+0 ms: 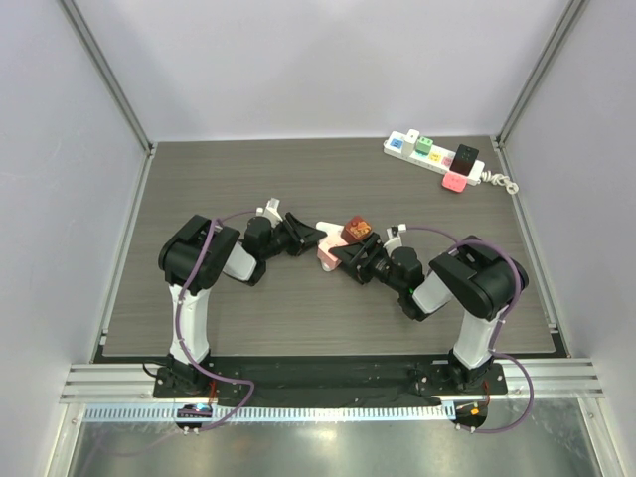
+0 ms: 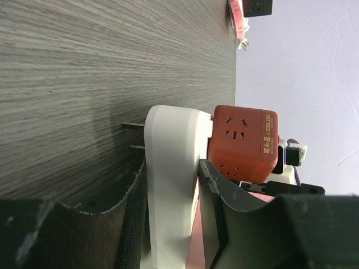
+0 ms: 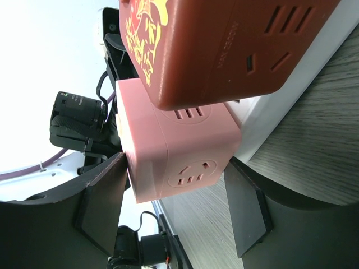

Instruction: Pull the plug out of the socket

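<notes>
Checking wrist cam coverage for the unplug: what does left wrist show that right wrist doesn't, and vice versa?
Left wrist only: the left pincer clamped on the white adapter, the adapter's two bare prongs, and the far power strip.
Right wrist only: the right pincer closed round the pink cube, with part of the left arm behind it.
Both: the red cube seated against the white adapter, and the wood table.
</notes>
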Motion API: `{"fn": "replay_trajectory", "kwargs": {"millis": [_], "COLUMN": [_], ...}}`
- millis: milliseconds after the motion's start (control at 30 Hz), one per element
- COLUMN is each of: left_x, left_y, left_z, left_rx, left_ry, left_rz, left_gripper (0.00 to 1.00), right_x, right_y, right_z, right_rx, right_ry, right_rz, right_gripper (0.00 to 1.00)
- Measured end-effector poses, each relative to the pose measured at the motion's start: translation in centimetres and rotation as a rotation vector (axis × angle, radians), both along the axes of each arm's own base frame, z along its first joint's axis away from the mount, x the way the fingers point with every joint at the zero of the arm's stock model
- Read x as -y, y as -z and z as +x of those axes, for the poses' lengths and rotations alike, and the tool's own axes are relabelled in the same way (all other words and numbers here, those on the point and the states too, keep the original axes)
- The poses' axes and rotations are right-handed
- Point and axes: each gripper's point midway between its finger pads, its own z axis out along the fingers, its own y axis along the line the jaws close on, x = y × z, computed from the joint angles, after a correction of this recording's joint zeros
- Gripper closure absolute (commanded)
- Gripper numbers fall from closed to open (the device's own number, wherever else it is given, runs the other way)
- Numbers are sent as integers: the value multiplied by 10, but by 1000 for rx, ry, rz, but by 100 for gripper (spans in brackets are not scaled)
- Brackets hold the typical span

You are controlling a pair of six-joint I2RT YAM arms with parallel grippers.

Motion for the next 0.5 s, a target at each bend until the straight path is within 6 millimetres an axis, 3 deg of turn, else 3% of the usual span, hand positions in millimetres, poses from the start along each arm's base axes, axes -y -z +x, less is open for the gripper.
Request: {"fn": "replay_trajectory", "kwargs": {"millis": [500], "left_x": [1], "left_y": [-1], "left_z": [-1], "left_rx": [-12], "left_ry": [-1], "left_rz": [-11], "left_gripper": [100], "right_x": [2], "right_y": [-5], "right_z": [-1], "right_rx": [-25], "right_ry": [9], "right_rz": [-1], "right_gripper": [99]}}
